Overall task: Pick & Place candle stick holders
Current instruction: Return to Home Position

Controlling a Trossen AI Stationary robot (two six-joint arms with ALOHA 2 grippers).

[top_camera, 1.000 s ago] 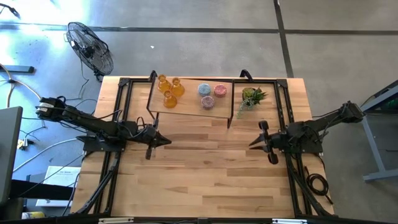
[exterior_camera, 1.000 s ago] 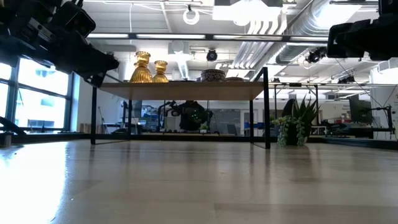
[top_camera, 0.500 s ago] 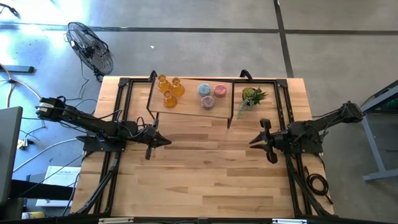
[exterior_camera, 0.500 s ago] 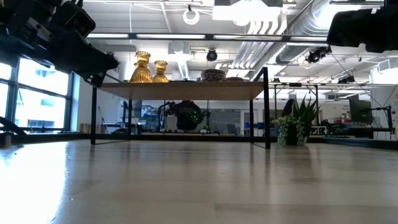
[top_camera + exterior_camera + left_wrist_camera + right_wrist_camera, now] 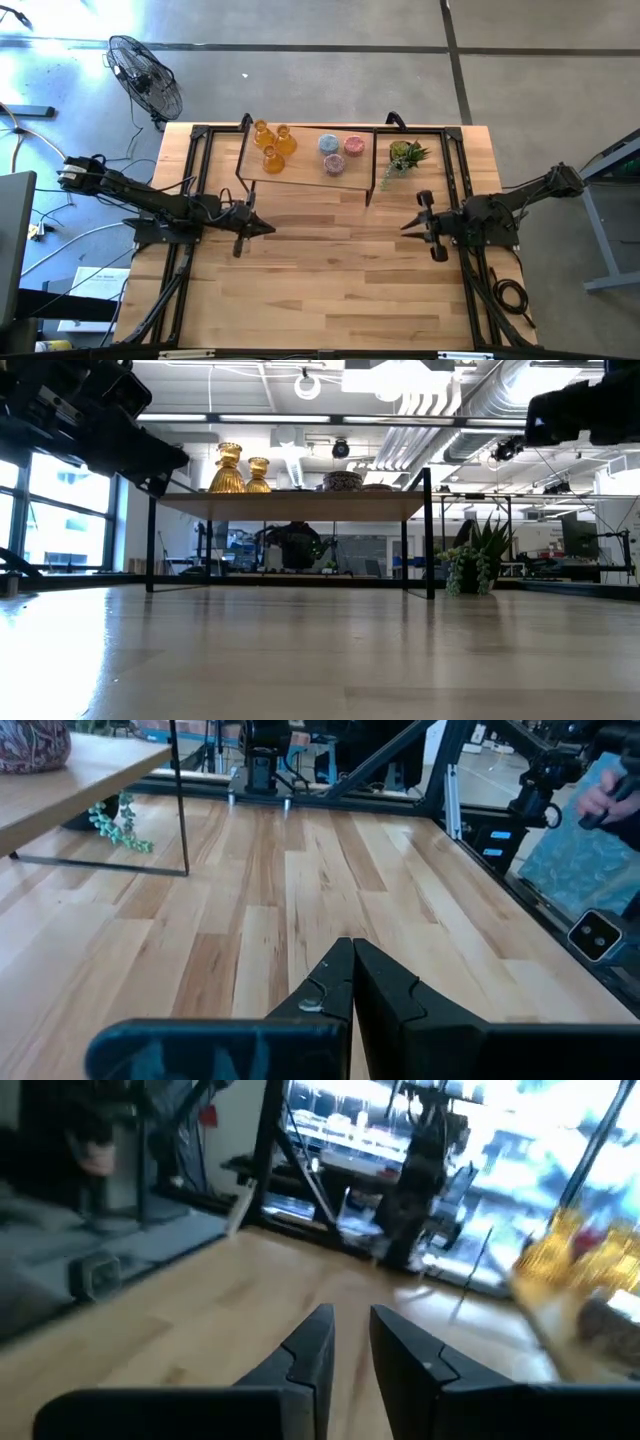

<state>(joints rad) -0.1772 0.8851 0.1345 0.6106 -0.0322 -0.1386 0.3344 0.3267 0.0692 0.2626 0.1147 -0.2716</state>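
Little has changed over the last second. The right arm has risen a touch. The right gripper [image 5: 407,226] hangs over bare wood, its fingers slightly parted and empty. The left gripper [image 5: 268,228] has not moved and sits over the table's left side, jaws pressed together on nothing.

All 6 candle stick holders stand on the wooden shelf [image 5: 305,165] at the table's far edge. The 3 amber holders [image 5: 272,158] cluster at its left end. The blue-grey holder [image 5: 328,143], pink holder [image 5: 354,145] and mauve holder [image 5: 334,163] sit toward its right. The potted plant [image 5: 405,154] stands on the table just beside the shelf.

By my reading, placing is finished and only the retreat to rest remains.
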